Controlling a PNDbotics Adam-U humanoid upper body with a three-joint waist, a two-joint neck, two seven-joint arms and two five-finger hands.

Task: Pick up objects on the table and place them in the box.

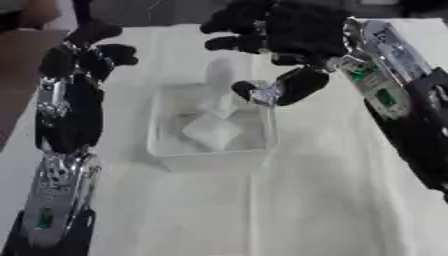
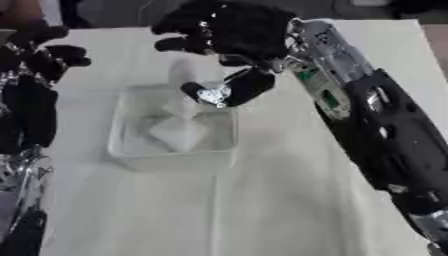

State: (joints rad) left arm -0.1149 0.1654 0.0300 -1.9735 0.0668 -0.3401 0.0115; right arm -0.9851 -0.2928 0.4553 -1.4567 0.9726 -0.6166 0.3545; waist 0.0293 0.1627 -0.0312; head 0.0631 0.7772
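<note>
**Hovering over the box**

Covering the table, a white cloth (image 1: 332, 200) lies under a clear box (image 1: 210, 157) at centre, with pale, crumpled objects (image 1: 210, 131) inside. Left of the box, the left hand (image 1: 83, 60) hovers with relaxed fingers, holding nothing. Farther back, the right hand (image 2: 232, 35) hangs spread wide above the box's far rim, empty.

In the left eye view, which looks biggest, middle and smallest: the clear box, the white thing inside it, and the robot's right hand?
1. Clear box
2. Right hand, nearer the camera, so unsure
3. White thing
</note>
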